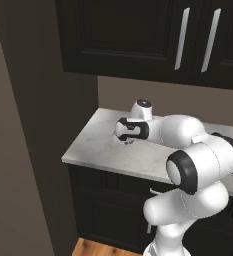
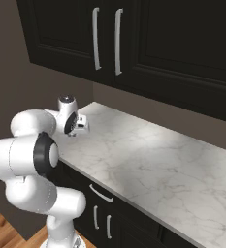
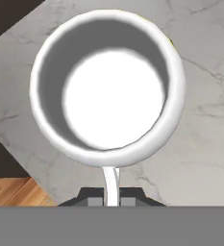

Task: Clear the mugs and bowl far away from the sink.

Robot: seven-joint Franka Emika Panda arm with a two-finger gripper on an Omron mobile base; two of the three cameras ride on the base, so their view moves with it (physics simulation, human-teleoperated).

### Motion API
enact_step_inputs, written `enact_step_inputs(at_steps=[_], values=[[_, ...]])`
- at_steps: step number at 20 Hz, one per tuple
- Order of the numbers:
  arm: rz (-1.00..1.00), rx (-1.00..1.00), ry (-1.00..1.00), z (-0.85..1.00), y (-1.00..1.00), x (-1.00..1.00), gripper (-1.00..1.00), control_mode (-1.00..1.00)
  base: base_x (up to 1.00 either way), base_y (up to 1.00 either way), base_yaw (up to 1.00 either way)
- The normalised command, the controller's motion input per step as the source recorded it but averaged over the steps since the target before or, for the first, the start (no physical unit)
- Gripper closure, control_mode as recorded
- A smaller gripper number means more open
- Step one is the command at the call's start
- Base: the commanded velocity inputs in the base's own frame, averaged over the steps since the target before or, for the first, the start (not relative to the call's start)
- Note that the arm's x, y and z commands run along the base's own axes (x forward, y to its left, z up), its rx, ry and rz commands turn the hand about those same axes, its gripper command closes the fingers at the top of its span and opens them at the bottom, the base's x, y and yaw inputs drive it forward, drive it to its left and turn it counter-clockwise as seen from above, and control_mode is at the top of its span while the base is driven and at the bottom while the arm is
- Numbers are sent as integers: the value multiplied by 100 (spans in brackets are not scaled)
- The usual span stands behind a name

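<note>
- The counter [image 2: 148, 150] is lying under my arm, dark cabinets [image 2: 134, 34] hanging above.
- The white mug [image 3: 108, 96] is hanging over the counter's corner, mouth facing me.
- My pincer [image 3: 112, 198] is gripping its handle, clamped tight.

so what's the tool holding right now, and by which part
The tool is shut on the white mug, pinching its thin handle between the two fingertips. The mug's open mouth faces the hand camera, above the marble counter.
</note>
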Motion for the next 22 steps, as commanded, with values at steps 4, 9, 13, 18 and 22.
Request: enact_step_inputs(at_steps=[4, 9, 13, 18, 22], values=[[0, 0, 0, -22, 3, 31, 100, -100, 0, 0, 0], [0, 0, 0, -20, 0, 27, 100, -100, 0, 0, 0], [0, 0, 0, -17, 0, 25, 100, -100, 0, 0, 0], [0, 0, 0, -18, 0, 20, 100, -100, 0, 0, 0], [0, -1, 0, -18, 0, 20, 100, -100, 0, 0, 0]])
